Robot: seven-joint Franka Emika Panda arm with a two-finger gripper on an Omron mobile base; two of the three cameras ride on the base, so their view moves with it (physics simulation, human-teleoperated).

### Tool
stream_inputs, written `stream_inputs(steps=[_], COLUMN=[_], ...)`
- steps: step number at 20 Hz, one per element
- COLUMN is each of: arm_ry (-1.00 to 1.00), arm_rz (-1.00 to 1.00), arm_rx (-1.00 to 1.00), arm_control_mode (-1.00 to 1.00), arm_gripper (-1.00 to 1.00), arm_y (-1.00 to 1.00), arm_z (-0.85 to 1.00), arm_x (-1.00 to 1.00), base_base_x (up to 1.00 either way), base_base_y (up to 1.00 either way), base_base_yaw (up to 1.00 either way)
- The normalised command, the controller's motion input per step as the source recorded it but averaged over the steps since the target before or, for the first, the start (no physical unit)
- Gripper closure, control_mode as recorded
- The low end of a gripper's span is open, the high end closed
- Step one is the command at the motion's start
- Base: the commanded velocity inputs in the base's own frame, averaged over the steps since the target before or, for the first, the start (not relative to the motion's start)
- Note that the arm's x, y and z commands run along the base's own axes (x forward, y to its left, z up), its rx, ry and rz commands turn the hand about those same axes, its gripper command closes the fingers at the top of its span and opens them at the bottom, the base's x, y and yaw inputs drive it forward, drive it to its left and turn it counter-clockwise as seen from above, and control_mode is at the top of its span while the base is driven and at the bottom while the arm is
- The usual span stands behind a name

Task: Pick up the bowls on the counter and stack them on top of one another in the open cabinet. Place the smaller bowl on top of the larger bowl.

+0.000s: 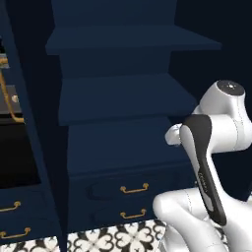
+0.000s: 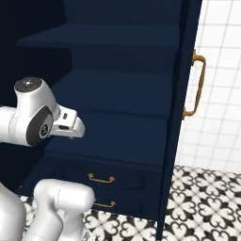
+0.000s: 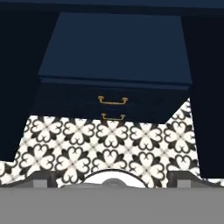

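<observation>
Here the tool is spread, gripping nothing — the open cabinet lies ahead, apart.

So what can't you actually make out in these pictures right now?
- Gripper: hand view, fingertips barely rise above the bottom edge; they stand wide apart, with nothing seen between them.
- Hand in the left base view: hidden behind the arm's own forearm.
- Cabinet upper shelves: right base view, cut off by the top edge.
- Lower drawer handle: hand view, too small for detail.
</observation>
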Motion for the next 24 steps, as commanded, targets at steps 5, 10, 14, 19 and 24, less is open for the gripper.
stream_inputs(steps=[5, 10, 14, 19, 24], arm_ry=[0.00, 0.00, 0.00, 0.00, 0.00], arm_rz=[0.00, 0.00, 0.00, 0.00, 0.00], arm_rx=[0.00, 0.00, 0.00, 0.00, 0.00], arm_control_mode=[1.00, 1.00, 1.00, 1.00, 1.00], arm_gripper=[-1.00, -1.00, -1.00, -1.00, -1.00], arm_y=[0.00, 0.00, 0.00, 0.00, 0.00], arm_z=[0.00, 0.00, 0.00, 0.00, 0.00], arm_x=[0.00, 0.00, 0.00, 0.00, 0.00], base_base_x=[-1.00, -0.88, -0.05, 0.00, 0.00], base_base_y=[0.53, 0.14, -0.01, 0.00, 0.00], base_base_yaw=[0.18, 0.52, 0.97, 1.00, 1.00])
